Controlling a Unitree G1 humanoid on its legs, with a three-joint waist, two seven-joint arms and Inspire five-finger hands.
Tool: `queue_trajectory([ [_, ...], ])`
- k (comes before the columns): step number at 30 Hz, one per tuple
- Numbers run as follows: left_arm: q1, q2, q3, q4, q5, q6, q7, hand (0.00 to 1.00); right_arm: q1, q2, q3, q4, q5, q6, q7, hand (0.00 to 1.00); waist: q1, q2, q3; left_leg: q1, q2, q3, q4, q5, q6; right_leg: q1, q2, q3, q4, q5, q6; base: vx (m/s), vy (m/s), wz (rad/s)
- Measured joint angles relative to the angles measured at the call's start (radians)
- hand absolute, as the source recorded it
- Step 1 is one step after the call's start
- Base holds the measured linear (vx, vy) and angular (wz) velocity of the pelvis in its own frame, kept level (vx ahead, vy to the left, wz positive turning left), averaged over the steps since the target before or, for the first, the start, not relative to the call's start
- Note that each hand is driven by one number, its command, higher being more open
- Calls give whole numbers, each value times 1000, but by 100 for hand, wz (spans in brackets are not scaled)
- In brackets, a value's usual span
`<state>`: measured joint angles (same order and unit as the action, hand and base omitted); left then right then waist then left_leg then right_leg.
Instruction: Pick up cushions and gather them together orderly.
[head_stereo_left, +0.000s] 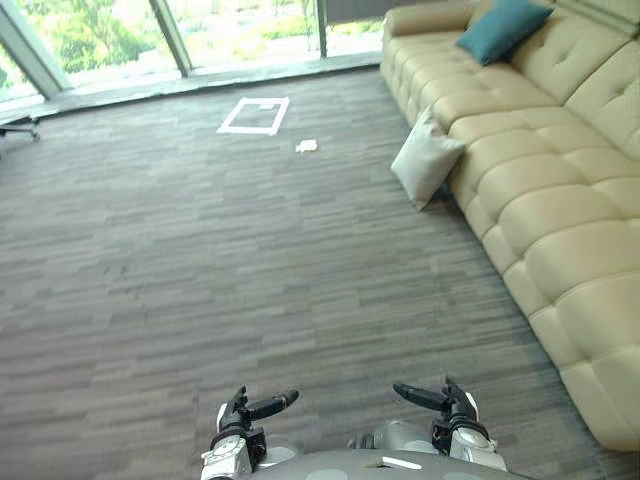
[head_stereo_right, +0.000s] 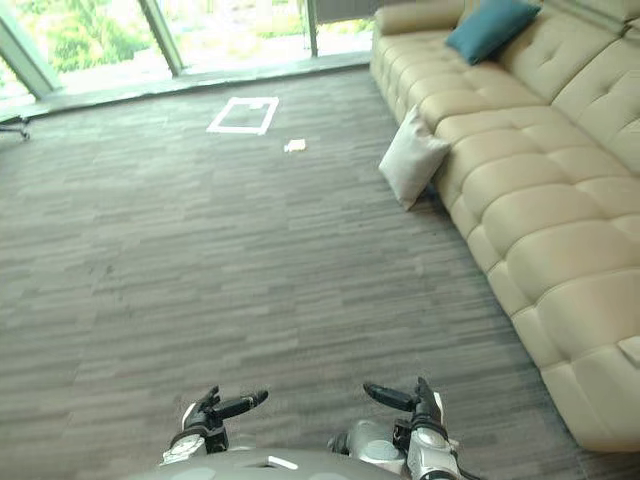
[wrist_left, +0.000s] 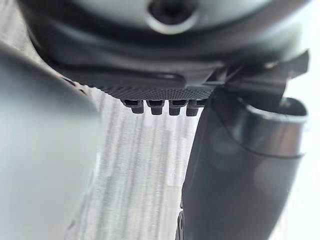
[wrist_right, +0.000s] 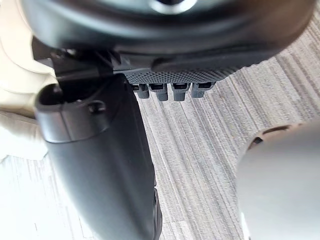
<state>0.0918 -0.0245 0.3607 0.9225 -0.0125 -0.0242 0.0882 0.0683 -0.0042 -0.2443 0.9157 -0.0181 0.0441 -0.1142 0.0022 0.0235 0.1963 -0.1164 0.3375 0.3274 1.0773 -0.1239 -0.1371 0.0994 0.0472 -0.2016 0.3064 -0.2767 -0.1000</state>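
1. Dark and empty, the left hand and the right hand hang low, well short of the sofa. Each has relaxed fingers and its thumb out, holding nothing.
2. Bare grey carpet lies between the hands and the sofa's front.
3. A cream cushion stands tilted on the carpet, leaning against the sofa's front edge, past its near half.
4. A teal cushion rests on the sofa's far seat, propped on the backrest.
5. Both look light, soft and floppy. A pinch at a corner would probably let them sag, so gripping across an edge, or using both hands on opposite sides, seems safer.
6. A white tape square and a small white scrap lie on the carpet, well away from the sofa.
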Motion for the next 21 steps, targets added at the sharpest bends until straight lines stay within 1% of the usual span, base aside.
queue_trajectory([
  [1, 5, 0, 10, -8, -11, -6, 1, 100, 1, 1, 0, 8, 0, 3, 0, 100, 5, -3, -1, -52, -3, 44, -71, -34, 13, 36, 1, 26, -33, -1, 5, 332, -10, -81],
  [2, 3, -1, 13, -10, -23, -10, 2, 100, 0, 0, -2, 14, 0, 4, 0, 100, 9, -4, 1, -78, -7, 65, -130, -52, 23, 55, 0, 41, -46, 2, 4, 440, 16, -71],
  [3, 0, -4, 16, -20, -27, -11, 3, 100, 3, -1, -1, 16, 0, 11, -2, 100, 17, -5, 3, -115, -24, 88, -227, -73, 34, 98, -4, 66, -69, -3, 11, 485, 58, -72],
  [4, -2, -5, 14, -31, -29, -12, 1, 100, 6, 3, 0, 16, 0, 20, -2, 100, 24, -13, 7, -137, -49, 105, -332, -75, 42, 148, -16, 92, -102, -10, 25, 616, 112, -69],
  [5, -3, -4, 13, -36, -30, -17, 1, 100, 6, 6, 0, 16, 0, 20, -3, 100, 27, -20, 11, -146, -68, 107, -396, -74, 44, 176, -27, 106, -121, -16, 36, 547, 131, -62],
  [6, -8, -4, 13, -38, -31, -22, 2, 100, 7, 10, 1, 16, 0, 19, -3, 100, 31, -26, 15, -158, -91, 107, -487, -62, 52, 211, -40, 120, -139, -25, 51, 690, 218, -54],
  [7, -13, -3, 9, -36, -32, -24, 2, 100, 13, 11, 6, 16, 0, 18, -3, 100, 36, -28, 15, -173, -122, 107, -619, -12, 70, 246, -53, 131, -157, -38, 74, 600, 213, -60],
  [8, -19, -3, 9, -34, -36, -25, 3, 100, 23, 7, 19, 16, 0, 15, -5, 100, 42, -18, 10, -192, -135, 102, -719, 69, 112, 272, -54, 140, -157, -55, 104, 745, 285, -62],
  [9, -23, -5, 7, -30, -38, -24, 5, 100, 23, 6, 28, 23, 0, 14, -5, 100, 52, -22, 2, -191, -143, 91, -707, 159, 167, 280, -63, 157, -151, -59, 111, 670, 252, -36],
  [10, -39, 19, -4, -19, -31, -18, 6, 100, 25, 24, 29, 25, 0, 13, -5, 100, 44, -59, -11, -190, -182, 99, -698, 139, 189, 275, -101, 163, -118, -54, 119, 679, 250, -7],
  [11, -48, 35, -27, -16, -21, -18, 3, 100, 25, 39, 12, 25, 0, 13, -5, 100, 44, -82, -17, -194, -208, 95, -672, 104, 219, 241, -136, 163, -40, -39, 145, 800, 310, 28],
  [12, -48, 48, -39, -7, -17, -17, 1, 100, 27, 53, -12, 31, 0, 13, -5, 100, 46, -104, -25, -176, -244, 92, -622, 30, 230, 197, -171, 164, 114, -3, 170, 657, 270, 27],
  [13, -49, 53, -42, -1, -17, -17, 2, 100, 26, 54, -16, 35, 0, 12, -5, 100, 46, -108, -28, -167, -254, 91, -614, 11, 231, 182, -182, 166, 166, 11, 174, 790, 325, 35],
  [14, -51, 61, -44, 24, -18, -9, 6, 100, 20, 51, -19, 48, -1, 11, -4, 100, 44, -111, -30, -124, -282, 82, -598, -49, 234, 104, -207, 188, 398, 115, 211, 541, 208, 25],
  [15, -53, 62, -44, 34, -18, -8, 9, 100, 15, 50, -17, 51, -2, 8, -3, 100, 42, -110, -29, -100, -294, 78, -598, -69, 234, 61, -215, 204, 498, 178, 248, 660, 239, 31],
  [16, -57, 60, -45, 50, -18, -2, 15, 100, 11, 39, -4, 42, -8, 6, 6, 100, 42, -105, -25, -46, -309, 72, -601, -105, 233, -25, -235, 214, 686, 207, 286, 619, 195, 15],
  [17, -57, 57, -45, 53, -22, 4, 18, 100, 11, 29, 0, 33, -12, -1, 11, 100, 43, -97, -20, -3, -314, 70, -611, -125, 234, -82, -250, 201, 781, 192, 263, 698, 178, 8],
  [18, -55, 48, -48, 57, -24, 7, 25, 100, 12, 16, -1, 15, -12, -8, 10, 100, 42, -76, -13, 84, -314, 64, -651, -150, 224, -167, -256, 178, 876, 161, 212, 557, 109, -3],
  [19, -52, 45, -56, 60, -24, 9, 27, 100, 13, 11, -2, 6, -11, -12, 10, 100, 40, -66, -9, 125, -312, 59, -678, -162, 222, -205, -251, 164, 896, 144, 188, 434, 54, 2],
  [20, -48, 44, -78, 63, -23, 11, 30, 100, 13, 9, -11, -14, -9, -15, 8, 100, 31, -52, -4, 184, -306, 45, -720, -169, 209, -258, -240, 139, 898, 119, 175, 528, -19, 34],
  [21, -37, 42, -106, 65, -21, 11, 30, 100, 14, 7, -12, -37, -8, -28, 2, 100, 7, -38, -3, 262, -292, 19, -775, -174, 195, -337, -225, 87, 839, 79, 175, 527, -65, 50],
])
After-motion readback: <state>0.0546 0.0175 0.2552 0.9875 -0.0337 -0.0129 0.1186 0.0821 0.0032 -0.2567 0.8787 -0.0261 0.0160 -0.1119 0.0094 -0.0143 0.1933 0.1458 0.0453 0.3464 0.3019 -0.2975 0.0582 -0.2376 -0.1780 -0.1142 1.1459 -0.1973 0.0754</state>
